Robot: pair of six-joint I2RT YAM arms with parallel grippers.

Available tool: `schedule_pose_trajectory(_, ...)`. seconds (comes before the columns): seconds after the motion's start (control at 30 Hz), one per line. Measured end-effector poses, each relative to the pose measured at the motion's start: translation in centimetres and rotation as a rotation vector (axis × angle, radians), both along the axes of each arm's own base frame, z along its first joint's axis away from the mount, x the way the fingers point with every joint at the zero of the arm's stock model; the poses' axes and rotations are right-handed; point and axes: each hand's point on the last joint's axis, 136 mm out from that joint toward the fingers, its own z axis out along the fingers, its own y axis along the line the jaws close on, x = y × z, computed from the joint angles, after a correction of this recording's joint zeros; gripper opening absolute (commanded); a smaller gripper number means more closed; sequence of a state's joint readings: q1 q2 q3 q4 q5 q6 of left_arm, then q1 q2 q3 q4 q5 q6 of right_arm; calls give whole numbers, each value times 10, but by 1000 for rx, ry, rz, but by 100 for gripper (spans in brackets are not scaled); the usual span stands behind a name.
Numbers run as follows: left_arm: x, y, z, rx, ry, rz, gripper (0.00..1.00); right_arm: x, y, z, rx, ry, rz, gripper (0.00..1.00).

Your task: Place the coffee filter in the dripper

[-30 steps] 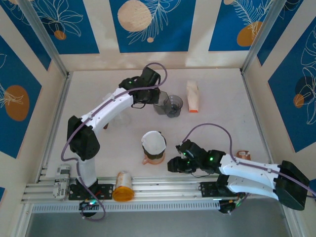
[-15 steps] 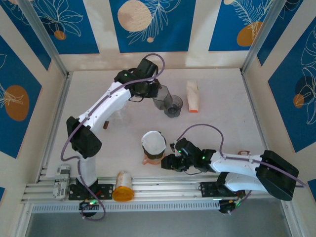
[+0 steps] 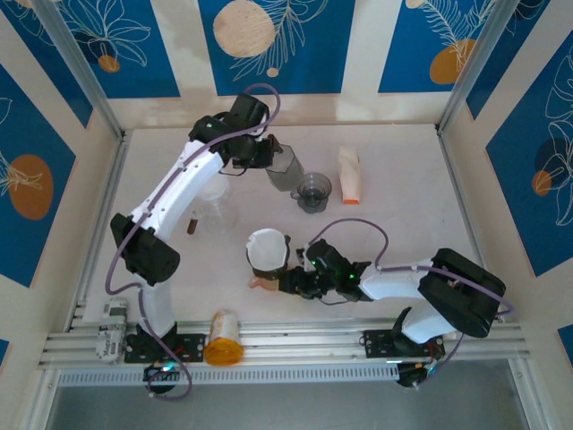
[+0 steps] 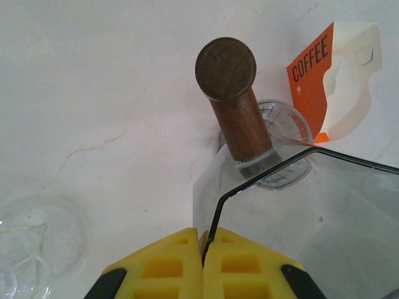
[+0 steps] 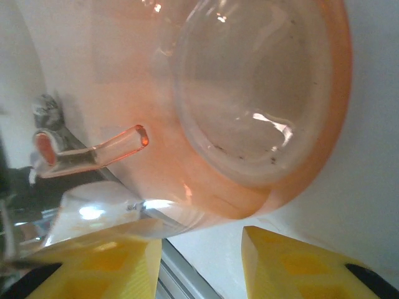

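The dark dripper stands on a pink translucent cup at the table's middle front, tipped a little, with the white paper coffee filter (image 3: 266, 248) sitting in its top. In the right wrist view the pink cup is seen from underneath, its small handle (image 5: 93, 149) pointing left. My right gripper (image 3: 294, 279) (image 5: 202, 240) is open at the pink cup's lower edge, and its left finger (image 5: 106, 261) touches the clear flange. My left gripper (image 3: 267, 159) (image 4: 202, 235) is shut on the black rim of a clear glass container (image 3: 281, 169) (image 4: 312, 212) at the back.
Behind the container a brown wooden cylinder (image 4: 232, 99) stands over a clear cup (image 3: 313, 191). An orange COFFEE packet (image 3: 351, 175) (image 4: 330, 75) lies to its right. A clear glass piece (image 3: 215, 202) sits at the left. An orange bottle (image 3: 223, 338) lies by the front rail.
My right gripper has slid left up to the dripper, which has shifted left and tipped. My left gripper has carried the glass container up and left, away from the clear cup.
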State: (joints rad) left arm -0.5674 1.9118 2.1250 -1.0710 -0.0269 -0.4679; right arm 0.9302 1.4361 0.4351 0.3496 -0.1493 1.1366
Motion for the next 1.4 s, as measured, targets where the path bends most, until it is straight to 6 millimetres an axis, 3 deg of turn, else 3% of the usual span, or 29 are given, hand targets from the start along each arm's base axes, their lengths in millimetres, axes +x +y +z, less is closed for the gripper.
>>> schedule_pose_trajectory(0.47, -8, 18, 46, -63, -63, 11, 0, 57, 44, 5, 73, -7, -22, 35)
schedule_pose_trajectory(0.77, -12, 18, 52, -81, -62, 1, 0, 98, 65, 12, 109, -24, -35, 34)
schedule_pose_trajectory(1.0, -15, 17, 56, -98, -60, -10, 0, 106, 66, 13, 118, -20, -35, 41)
schedule_pose_trajectory(1.1, -17, 16, 56, -107, -58, -15, 0, 102, 59, 12, 100, -28, -43, 44)
schedule_pose_trajectory(1.27, -28, 14, 59, -124, -58, -30, 0, 84, 19, 13, -9, -49, -95, 45)
schedule_pose_trajectory(1.4, -41, 7, 61, -134, -66, -58, 0, 82, -14, 24, -108, -103, -163, 45)
